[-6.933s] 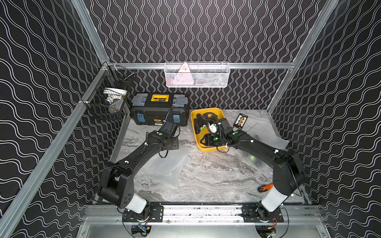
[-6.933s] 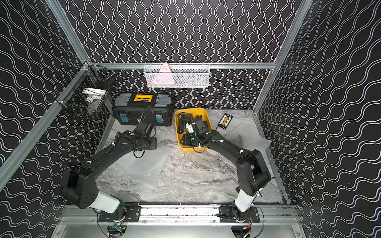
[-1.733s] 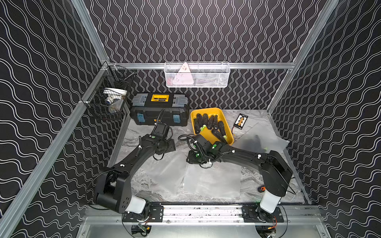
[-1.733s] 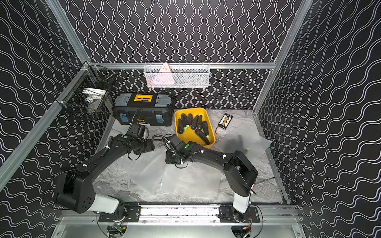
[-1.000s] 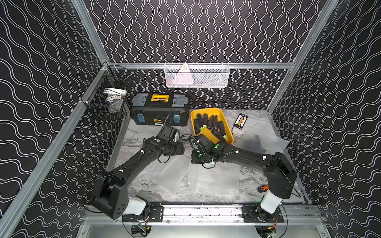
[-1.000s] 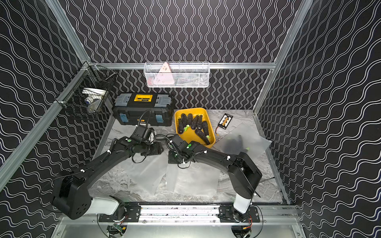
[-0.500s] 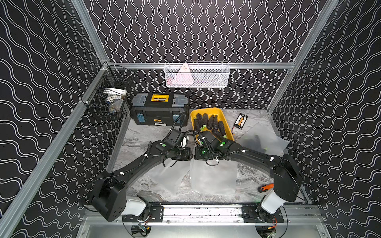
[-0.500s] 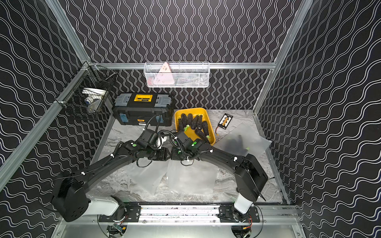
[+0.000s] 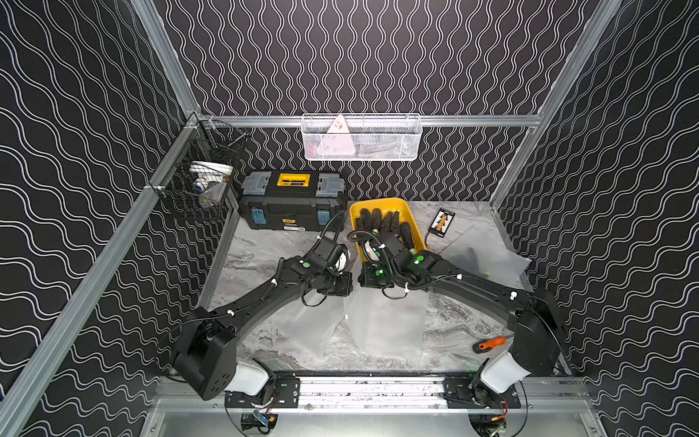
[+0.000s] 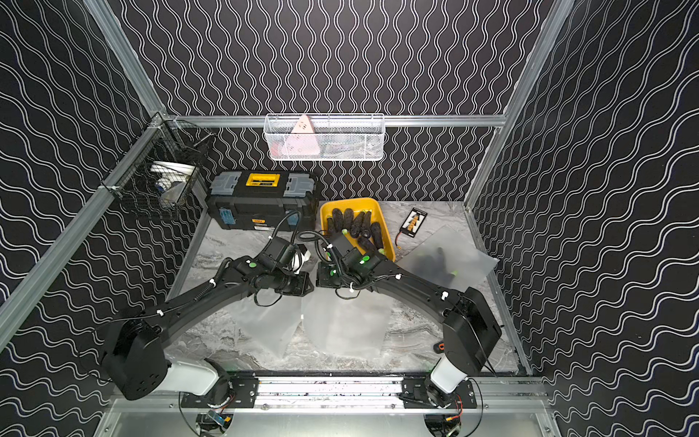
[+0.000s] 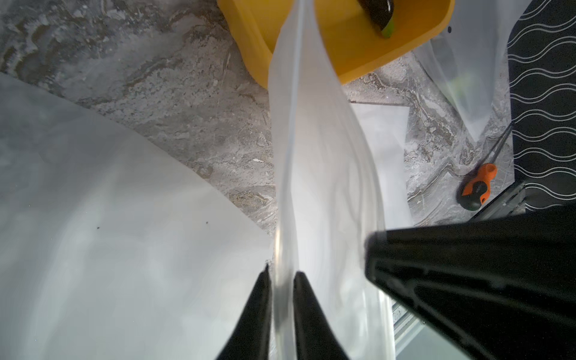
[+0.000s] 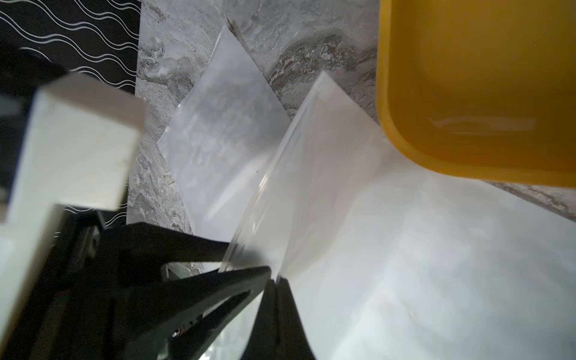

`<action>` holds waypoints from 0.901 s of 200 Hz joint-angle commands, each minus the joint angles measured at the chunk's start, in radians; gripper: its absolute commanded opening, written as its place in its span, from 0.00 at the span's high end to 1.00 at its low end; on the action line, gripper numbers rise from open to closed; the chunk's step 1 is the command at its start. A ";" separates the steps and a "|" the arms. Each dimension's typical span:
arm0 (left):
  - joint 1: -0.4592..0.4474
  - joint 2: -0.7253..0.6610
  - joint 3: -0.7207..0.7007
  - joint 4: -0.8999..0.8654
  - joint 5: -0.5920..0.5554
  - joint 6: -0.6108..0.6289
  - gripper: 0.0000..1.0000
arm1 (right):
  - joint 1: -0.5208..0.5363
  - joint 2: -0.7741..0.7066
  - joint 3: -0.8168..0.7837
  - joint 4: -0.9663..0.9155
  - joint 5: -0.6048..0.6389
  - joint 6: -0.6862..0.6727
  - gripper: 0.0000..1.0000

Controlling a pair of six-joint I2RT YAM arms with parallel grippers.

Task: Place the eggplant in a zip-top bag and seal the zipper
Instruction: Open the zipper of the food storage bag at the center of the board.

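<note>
Mid-table, my left gripper point(image 11: 282, 277) and right gripper point(image 12: 274, 282) stand tip to tip, the right clamped on the top rim of a frosted zip-top bag point(image 9: 382, 321), the left still closing on it; the bag trails from them toward six o'clock; the eggplants point(image 9: 378, 221) lie piled in the yellow bin point(image 9: 404, 210) at one o'clock of my grippers; a spare bag point(image 9: 302, 325) lies at seven o'clock.

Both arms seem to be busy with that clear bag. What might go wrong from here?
1. Only the right gripper pinches the thin top edge of the zip-top bag while the left is still closing on it; the slick film may slip free.
2. The eggplants lie in the yellow bin, so one gripper probably must let go to fetch one, and the bag may sag.
</note>
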 commanded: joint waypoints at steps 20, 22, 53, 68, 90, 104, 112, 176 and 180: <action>0.021 -0.050 0.117 -0.119 -0.108 0.057 0.86 | -0.037 -0.044 0.010 -0.057 0.004 -0.052 1.00; 0.022 -0.052 0.121 -0.122 -0.109 0.057 0.86 | -0.037 -0.045 0.012 -0.060 0.005 -0.053 1.00; 0.026 -0.082 0.177 -0.140 -0.083 0.055 0.93 | -0.077 -0.087 0.013 -0.073 -0.011 -0.067 1.00; 0.026 -0.078 0.203 -0.137 -0.066 0.056 0.93 | -0.079 -0.106 0.039 -0.069 -0.020 -0.077 1.00; 0.026 -0.050 0.231 -0.155 -0.069 0.068 0.94 | -0.079 -0.108 0.095 -0.085 -0.039 -0.089 1.00; 0.027 -0.052 0.239 -0.150 -0.064 0.062 0.97 | -0.080 -0.104 0.122 -0.079 -0.053 -0.088 1.00; 0.026 -0.053 0.258 -0.153 -0.059 0.059 0.98 | -0.080 -0.099 0.144 -0.079 -0.058 -0.089 1.00; 0.030 -0.065 0.509 -0.242 -0.104 0.060 0.95 | -0.057 -0.046 0.341 -0.057 -0.115 -0.103 1.00; 0.030 -0.062 0.518 -0.250 -0.100 0.062 0.91 | -0.057 -0.043 0.349 -0.057 -0.115 -0.105 1.00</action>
